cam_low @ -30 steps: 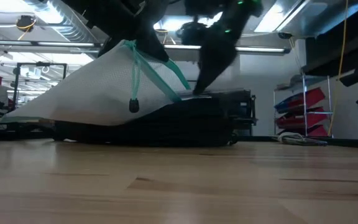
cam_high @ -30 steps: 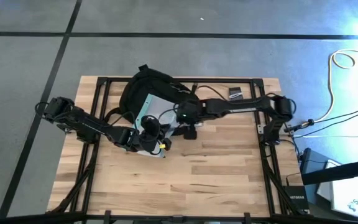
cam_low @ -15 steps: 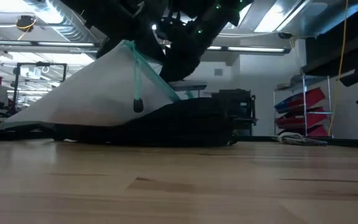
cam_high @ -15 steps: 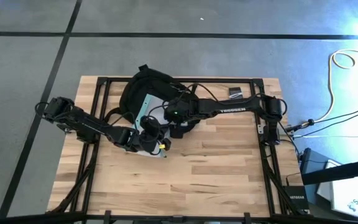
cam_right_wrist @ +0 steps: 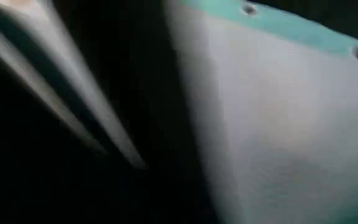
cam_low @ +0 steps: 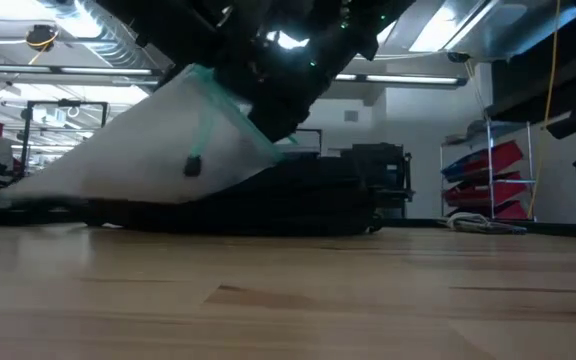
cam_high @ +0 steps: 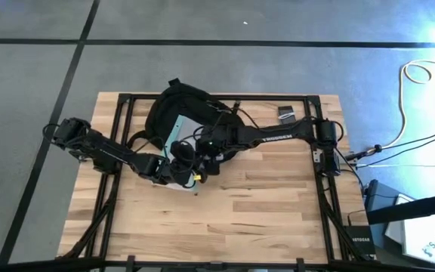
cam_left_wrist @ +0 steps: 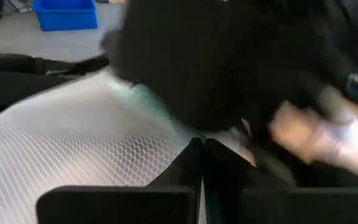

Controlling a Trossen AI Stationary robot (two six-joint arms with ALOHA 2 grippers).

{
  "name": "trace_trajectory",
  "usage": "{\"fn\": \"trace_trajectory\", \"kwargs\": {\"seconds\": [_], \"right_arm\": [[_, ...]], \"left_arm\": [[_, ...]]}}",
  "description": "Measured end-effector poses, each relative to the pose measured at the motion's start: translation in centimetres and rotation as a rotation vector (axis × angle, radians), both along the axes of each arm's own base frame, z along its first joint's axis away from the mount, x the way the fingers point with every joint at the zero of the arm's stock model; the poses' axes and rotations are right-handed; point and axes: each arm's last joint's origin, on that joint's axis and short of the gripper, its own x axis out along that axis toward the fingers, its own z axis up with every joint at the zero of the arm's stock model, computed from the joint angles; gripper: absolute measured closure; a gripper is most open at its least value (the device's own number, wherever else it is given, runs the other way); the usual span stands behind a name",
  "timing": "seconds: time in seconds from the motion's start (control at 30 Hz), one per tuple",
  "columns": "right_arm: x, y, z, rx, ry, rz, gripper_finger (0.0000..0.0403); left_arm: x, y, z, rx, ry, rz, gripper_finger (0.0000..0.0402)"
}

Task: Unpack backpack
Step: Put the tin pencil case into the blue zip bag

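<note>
Translucent white mesh pouch with teal edging (cam_high: 181,133) is being held raised, clamped in left hand (cam_high: 174,175). Right hand (cam_high: 211,153), fingers' state unclear, just beside it. Large black fabric backpack (cam_high: 176,106) is lying at bench (cam_high: 263,211) far edge.

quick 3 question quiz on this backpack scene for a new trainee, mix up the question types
1. True or false: the left gripper is shut on the mesh zip pouch.
2. Where is the pouch relative to the backpack? A) entirely inside it B) lifted at one end, partly over it C) on the floor
3. Fill in: the small dark object lies near the table's far edge, on the ____ arm's side.

Key: 1 true; 2 B; 3 right
</note>
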Motion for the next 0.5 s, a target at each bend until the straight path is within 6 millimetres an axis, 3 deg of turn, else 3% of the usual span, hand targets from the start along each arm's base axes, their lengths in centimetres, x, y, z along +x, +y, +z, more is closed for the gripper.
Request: {"fn": "trace_trajectory", "kwargs": {"seconds": [0.27,0.5], "right_arm": [[-0.2,0.5,1.5,0.01,-0.054,0.035,0.0059],[-2.3,2.5,3.2,-0.186,0.059,0.042,0.007]], "left_arm": [[-0.1,0.1,-0.1,0.006,0.01,0.006,0.0396],[-0.1,0.1,-0.1,0.004,0.015,0.0,0.0396]]}}
